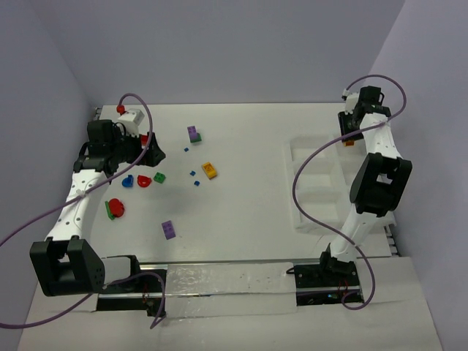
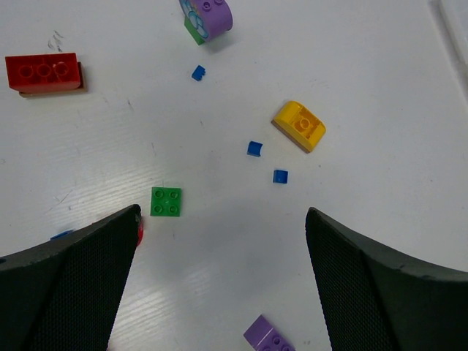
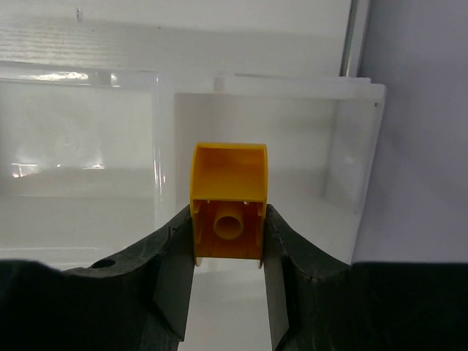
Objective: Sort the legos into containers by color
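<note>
My right gripper (image 3: 228, 223) is shut on a yellow-orange lego (image 3: 228, 197), hollow underside facing the camera, above a far corner compartment of the white tray (image 3: 292, 85). In the top view that gripper (image 1: 349, 140) is at the tray's (image 1: 311, 191) far right end. My left gripper (image 2: 223, 219) is open and empty above the table. Beyond it lie a green lego (image 2: 166, 202), a yellow lego (image 2: 299, 125), three tiny blue legos (image 2: 254, 148), a red lego (image 2: 42, 72) and a purple-on-green piece (image 2: 207, 16). A purple lego (image 2: 269, 336) lies on the table.
In the top view my left gripper (image 1: 151, 151) hovers at the table's left. Near it lie a red lego (image 1: 145, 180), a blue lego (image 1: 129, 181), a red-and-green piece (image 1: 115, 209) and a purple lego (image 1: 169, 229). Purple cables loop from both arms.
</note>
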### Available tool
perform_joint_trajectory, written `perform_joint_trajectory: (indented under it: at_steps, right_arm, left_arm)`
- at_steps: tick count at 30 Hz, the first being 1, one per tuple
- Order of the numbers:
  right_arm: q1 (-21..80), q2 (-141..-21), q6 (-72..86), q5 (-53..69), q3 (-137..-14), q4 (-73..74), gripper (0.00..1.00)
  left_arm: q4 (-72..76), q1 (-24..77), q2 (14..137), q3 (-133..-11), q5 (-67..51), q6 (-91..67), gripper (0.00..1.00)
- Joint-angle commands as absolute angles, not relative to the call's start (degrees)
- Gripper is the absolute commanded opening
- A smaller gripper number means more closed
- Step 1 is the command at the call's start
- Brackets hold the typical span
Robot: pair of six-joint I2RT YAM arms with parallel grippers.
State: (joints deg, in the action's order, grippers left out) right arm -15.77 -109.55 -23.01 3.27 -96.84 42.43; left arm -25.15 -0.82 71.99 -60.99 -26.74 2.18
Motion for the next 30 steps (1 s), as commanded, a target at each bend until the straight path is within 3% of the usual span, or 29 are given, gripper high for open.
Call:
perform_joint_trajectory:
  at_steps: [1, 7, 10, 17, 23, 27, 30]
  right_arm:
    - [-15.6, -111.3, -23.2, 3.5, -98.8, 38.0, 0.05]
    - [-15.8, -114.3, -23.4, 2.5, -99.2, 37.9, 0.11]
    - [-16.1, -114.6, -23.9, 2.4, -98.8, 37.8, 0.47]
    - [-16.0, -110.3, -23.3, 3.9, -98.8, 40.8, 0.81]
    - [-11.1, -103.5, -18.3, 5.7, -101.4, 44.9, 0.84]
    - [0.3, -97.8, -12.6, 6.1, -98.1, 44.5, 0.85]
    - [14.8, -98.0, -6.3, 6.1, -95.9, 44.1, 0.85]
  left_arm:
    - [-23.0, -0.6, 71.0, -62.0, -25.1, 2.9, 0.99]
    - [-23.5, -0.6, 72.0, -62.3, -24.8, 3.1, 0.99]
    - [-23.2, -0.6, 71.9, -62.1, -25.2, 3.1, 0.99]
    - [-23.2, -0.6, 71.8, -62.0, -25.5, 3.5, 0.99]
    - [-22.8, -0.6, 71.3, -61.4, -24.9, 3.6, 0.99]
    - [-21.6, -0.5, 70.1, -60.8, -23.5, 2.2, 0.99]
    - [-21.2, -0.6, 69.6, -60.8, -23.4, 1.6, 0.99]
